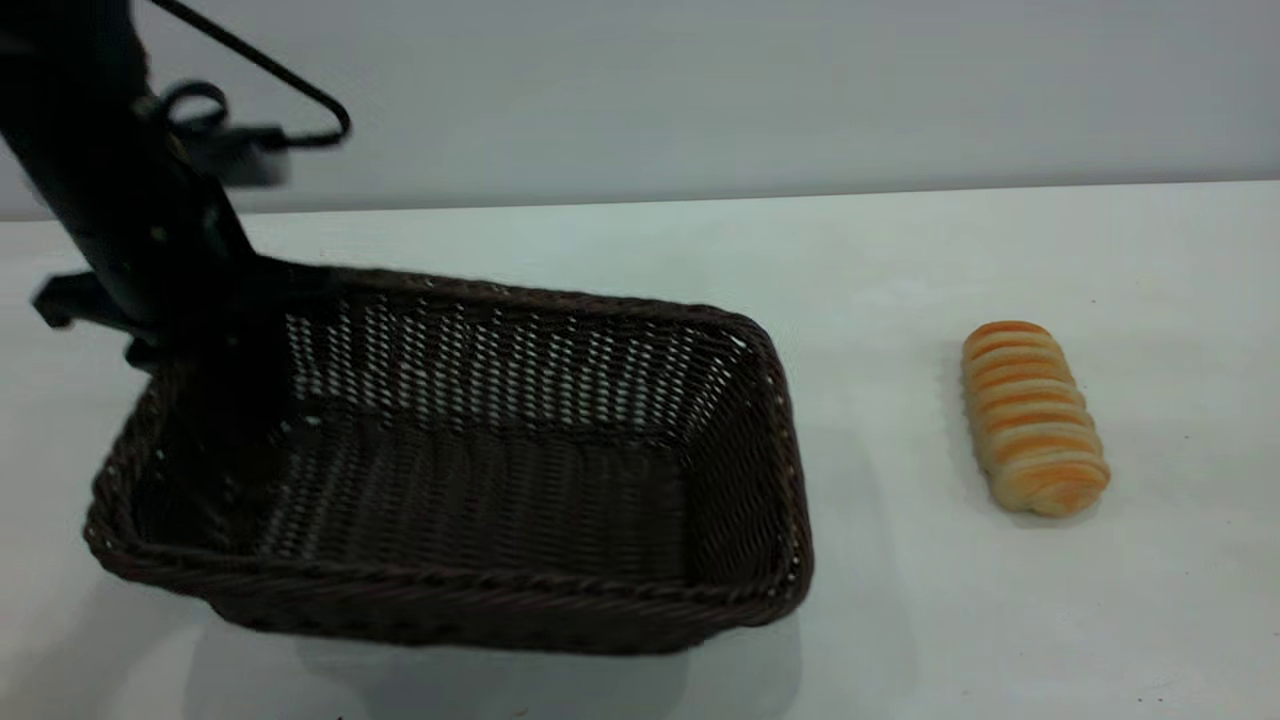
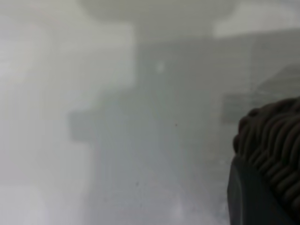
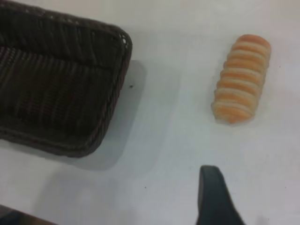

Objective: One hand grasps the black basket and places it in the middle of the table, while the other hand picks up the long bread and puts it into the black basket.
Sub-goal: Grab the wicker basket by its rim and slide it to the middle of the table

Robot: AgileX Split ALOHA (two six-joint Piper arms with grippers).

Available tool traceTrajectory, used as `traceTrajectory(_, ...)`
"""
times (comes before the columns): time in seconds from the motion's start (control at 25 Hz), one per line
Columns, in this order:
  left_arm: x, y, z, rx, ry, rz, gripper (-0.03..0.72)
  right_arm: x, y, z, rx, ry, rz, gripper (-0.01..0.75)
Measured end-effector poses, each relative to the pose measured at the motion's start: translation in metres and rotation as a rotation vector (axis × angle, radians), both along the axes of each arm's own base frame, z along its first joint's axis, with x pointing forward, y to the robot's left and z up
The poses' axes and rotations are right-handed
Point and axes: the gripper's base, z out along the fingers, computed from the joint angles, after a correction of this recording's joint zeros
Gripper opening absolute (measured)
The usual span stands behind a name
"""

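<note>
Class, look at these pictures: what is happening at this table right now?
The left gripper has hold of the black basket at its left end; that end looks slightly raised off the table. The basket is empty. The long bread lies untouched on the table to the basket's right, apart from it. The right gripper hangs above the table near the bread; only one finger shows, and it holds nothing yet.
</note>
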Motion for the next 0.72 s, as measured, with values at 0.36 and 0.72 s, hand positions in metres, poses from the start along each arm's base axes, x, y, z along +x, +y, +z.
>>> traceTrajectory(0.36,0.001,-0.022,-0.034,-0.030,0.036,-0.026,0.181,0.000,0.000,0.000,-0.002,-0.001,0.001,0.420)
traceTrajectory(0.72,0.000,-0.024,-0.036,-0.041,0.045,-0.015,0.254,0.000,0.000,0.000,-0.002,-0.001,0.002,0.420)
